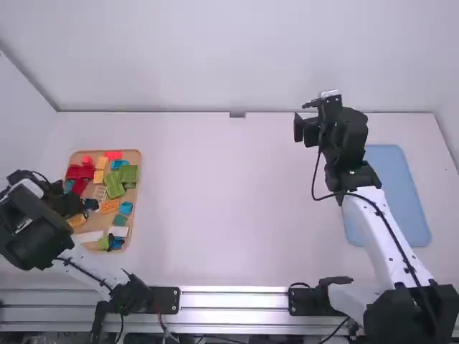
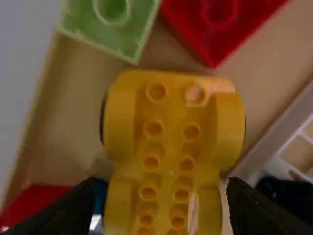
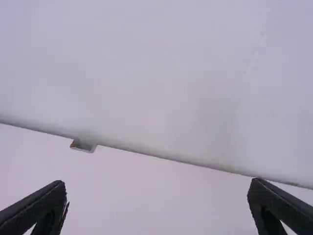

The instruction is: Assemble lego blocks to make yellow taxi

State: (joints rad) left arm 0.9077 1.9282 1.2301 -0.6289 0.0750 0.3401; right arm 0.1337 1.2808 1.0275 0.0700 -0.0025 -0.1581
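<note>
In the high view, the tan tray [image 1: 136, 161] lies at the table's left side, holding loose blocks: red ones [image 1: 80, 172] toward the far left, green ones [image 1: 115, 186] near the middle and to the right, a blue one [image 1: 126, 208] at the right edge and a long white one [image 1: 89, 236] at the near end. The left gripper [image 1: 69, 206] is over the tray's left part, close to the yellow piece [image 1: 75, 221]. The right gripper [image 1: 304, 118] is at the table's far side, left of the blue mat [image 1: 398, 193]. In the left wrist view, the yellow piece lies hollow tubes up, between the left gripper's parted fingers [image 2: 252, 208]; I cannot tell whether they touch it. A pale green block [image 2: 110, 29] and a red block are beside it. In the right wrist view, the right gripper is wide open and empty, facing the table's far edge and the wall [image 3: 156, 73].
</note>
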